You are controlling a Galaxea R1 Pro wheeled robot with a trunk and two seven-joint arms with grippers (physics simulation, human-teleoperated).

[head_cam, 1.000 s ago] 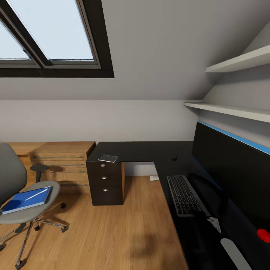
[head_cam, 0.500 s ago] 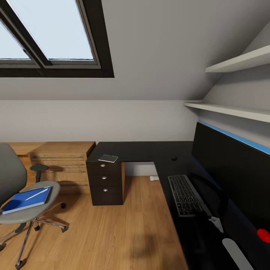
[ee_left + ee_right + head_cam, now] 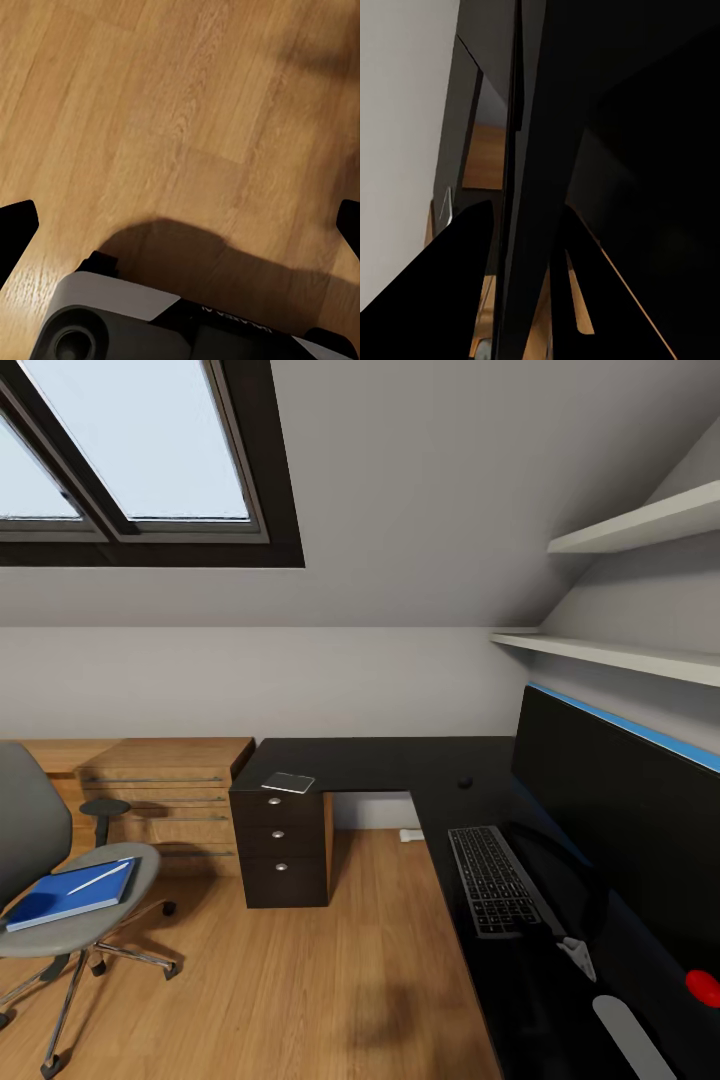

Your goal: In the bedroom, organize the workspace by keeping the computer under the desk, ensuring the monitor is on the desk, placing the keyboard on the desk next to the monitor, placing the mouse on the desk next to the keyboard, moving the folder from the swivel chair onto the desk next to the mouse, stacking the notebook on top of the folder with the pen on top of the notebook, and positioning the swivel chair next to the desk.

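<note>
Wood floor (image 3: 187,112) under spread left gripper (image 3: 184,225), right gripper's jaws unclear

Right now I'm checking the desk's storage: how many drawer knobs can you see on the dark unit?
3, in a vertical line down the dark drawer unit beneath the desk's left end: top, middle, bottom. None looks hidden.

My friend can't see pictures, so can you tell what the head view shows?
An L-shaped black desk holds a big black monitor, a keyboard and a small mouse. A grey swivel chair on the wood floor carries a blue folder with a white pen.
</note>
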